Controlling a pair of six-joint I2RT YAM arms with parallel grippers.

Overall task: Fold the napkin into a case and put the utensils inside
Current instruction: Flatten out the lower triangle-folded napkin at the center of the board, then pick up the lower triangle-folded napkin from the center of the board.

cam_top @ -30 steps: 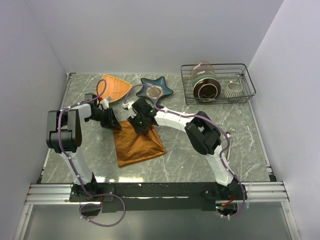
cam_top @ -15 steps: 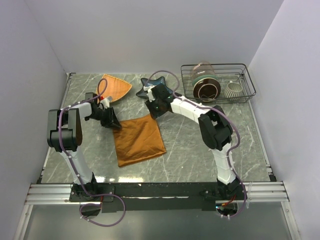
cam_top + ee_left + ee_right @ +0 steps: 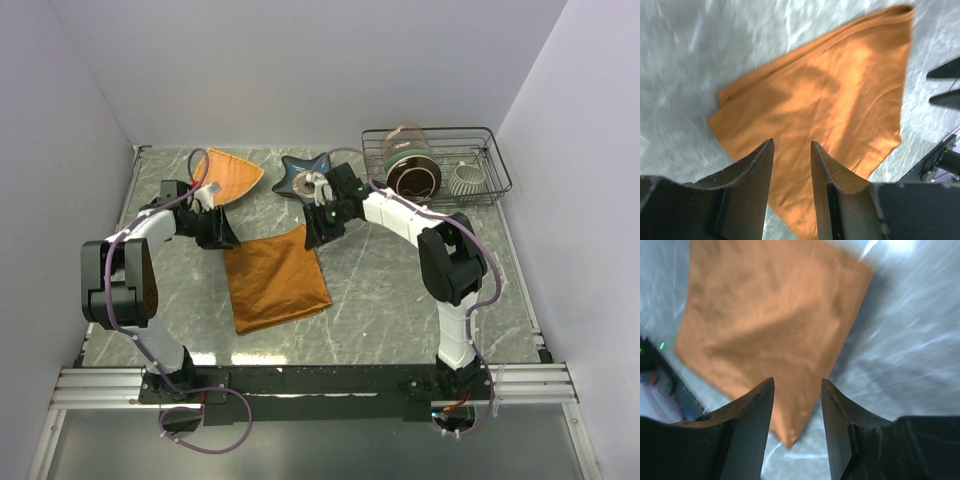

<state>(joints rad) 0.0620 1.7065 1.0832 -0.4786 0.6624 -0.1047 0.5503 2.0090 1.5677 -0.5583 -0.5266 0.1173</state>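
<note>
The rust-orange napkin (image 3: pixel 276 282) lies flat on the marble table as a folded rectangle. It also shows in the left wrist view (image 3: pixel 840 95) and the right wrist view (image 3: pixel 765 315). My left gripper (image 3: pixel 222 238) is open and empty at the napkin's far left corner; its jaws (image 3: pixel 791 142) hover over the cloth. My right gripper (image 3: pixel 313 238) is open and empty at the far right corner, with the cloth's corner showing between its jaws (image 3: pixel 797 379). I cannot make out the utensils clearly in any view.
A dark blue star-shaped dish (image 3: pixel 300 178) with a small pale item on it sits behind the right gripper. A lighter orange woven triangular plate (image 3: pixel 234 172) lies at the far left. A wire rack (image 3: pixel 480 192) with upright plates and a cup stands at the far right.
My right gripper left the napkin's far edge, swung back toward the star dish, then came down beside the far right corner. My left gripper rose slightly at the far left.
</note>
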